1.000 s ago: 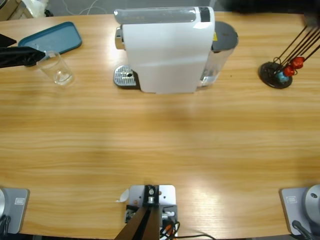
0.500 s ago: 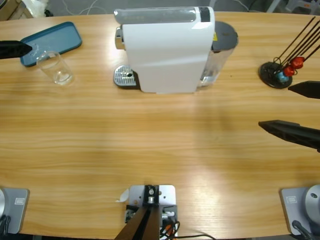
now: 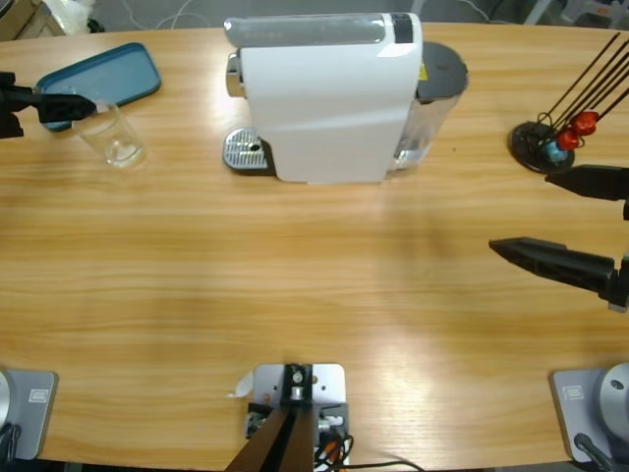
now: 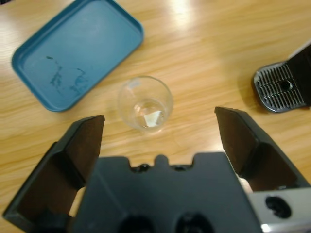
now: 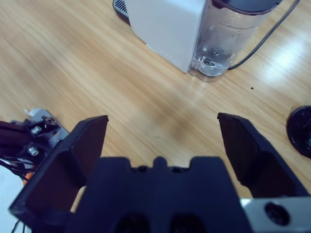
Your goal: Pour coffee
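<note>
Glossy wood table (image 3: 314, 295), clear glass cup (image 4: 145, 103), matt blue plastic tray (image 4: 73, 53).

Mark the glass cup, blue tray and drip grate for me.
glass cup (image 4: 145, 103), left wrist view, on its clear base seen through the open mouth.
blue tray (image 4: 73, 48), left wrist view, on its flat floor.
drip grate (image 3: 246, 150), high view, on the slotted metal top.

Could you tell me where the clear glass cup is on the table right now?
In the high view the clear glass cup stands upright at the table's upper left, just below the blue tray and left of the coffee machine.
</note>
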Available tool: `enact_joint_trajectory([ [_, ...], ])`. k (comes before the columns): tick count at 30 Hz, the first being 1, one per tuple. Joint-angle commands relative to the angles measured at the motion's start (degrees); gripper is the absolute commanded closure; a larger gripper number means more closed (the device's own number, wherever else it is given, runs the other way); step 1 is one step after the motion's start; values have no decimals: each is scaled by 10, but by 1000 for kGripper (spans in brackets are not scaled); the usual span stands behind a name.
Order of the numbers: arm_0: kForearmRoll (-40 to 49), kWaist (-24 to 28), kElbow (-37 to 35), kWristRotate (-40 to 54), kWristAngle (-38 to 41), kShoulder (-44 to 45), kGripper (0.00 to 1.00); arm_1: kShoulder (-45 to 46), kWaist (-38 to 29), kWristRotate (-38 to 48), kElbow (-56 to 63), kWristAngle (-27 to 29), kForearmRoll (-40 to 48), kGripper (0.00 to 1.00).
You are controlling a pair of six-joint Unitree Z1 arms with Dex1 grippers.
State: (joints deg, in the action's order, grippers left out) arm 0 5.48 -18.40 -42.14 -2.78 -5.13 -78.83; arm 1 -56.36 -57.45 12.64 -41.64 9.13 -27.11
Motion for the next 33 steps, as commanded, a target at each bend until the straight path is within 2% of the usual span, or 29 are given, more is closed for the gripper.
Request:
enact_joint_trajectory([
  [1, -25, 15, 15, 3, -10, -62, 13, -12, 29, -19, 27, -26, 21, 0],
  [8, -67, 19, 15, -2, -10, -120, 13, -6, 30, -20, 30, -28, 22, 0],
  [17, -86, 40, 15, 3, -14, -150, 13, -6, 32, -20, 31, -29, 24, 0],
  [33, -134, 22, 16, -2, -6, -222, 18, -8, 42, -22, 31, -34, 24, 0],
])
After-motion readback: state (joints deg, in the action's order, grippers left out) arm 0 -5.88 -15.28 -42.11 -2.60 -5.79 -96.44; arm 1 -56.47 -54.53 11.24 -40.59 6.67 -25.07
